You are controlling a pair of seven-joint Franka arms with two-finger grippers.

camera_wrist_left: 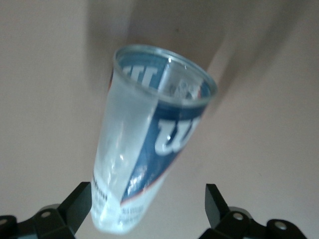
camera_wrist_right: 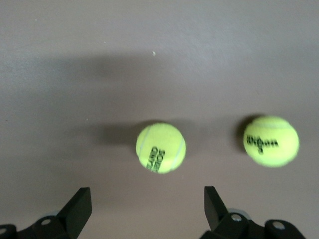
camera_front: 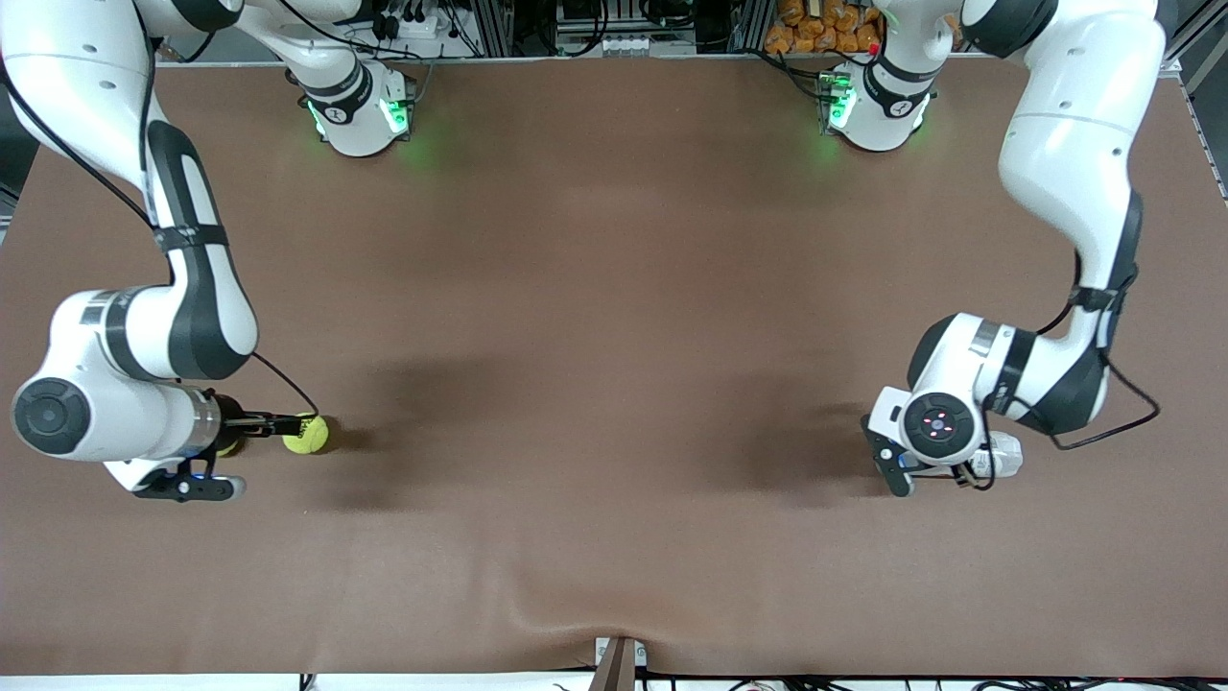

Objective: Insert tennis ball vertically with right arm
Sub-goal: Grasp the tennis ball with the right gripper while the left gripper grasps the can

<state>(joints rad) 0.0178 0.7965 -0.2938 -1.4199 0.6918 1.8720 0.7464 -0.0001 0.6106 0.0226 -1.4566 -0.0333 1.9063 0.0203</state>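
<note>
Two yellow tennis balls lie on the brown table toward the right arm's end. One tennis ball [camera_front: 307, 434] [camera_wrist_right: 160, 148] shows fully. The other ball [camera_front: 228, 447] [camera_wrist_right: 271, 141] is mostly hidden under the wrist in the front view. My right gripper [camera_front: 273, 422] [camera_wrist_right: 147, 204] hangs open just above them, with nothing between its fingers. A clear tube with a blue Wilson label [camera_wrist_left: 149, 144] [camera_front: 1003, 454] is at the left arm's end, its open mouth pointing up. That gripper is open, with nothing between its fingers.
The brown cloth [camera_front: 614, 336] covers the whole table and has a slight ridge near the front edge. A small bracket [camera_front: 619, 662] sits at the middle of that edge. Both arm bases [camera_front: 360, 110] [camera_front: 878, 106] stand at the back.
</note>
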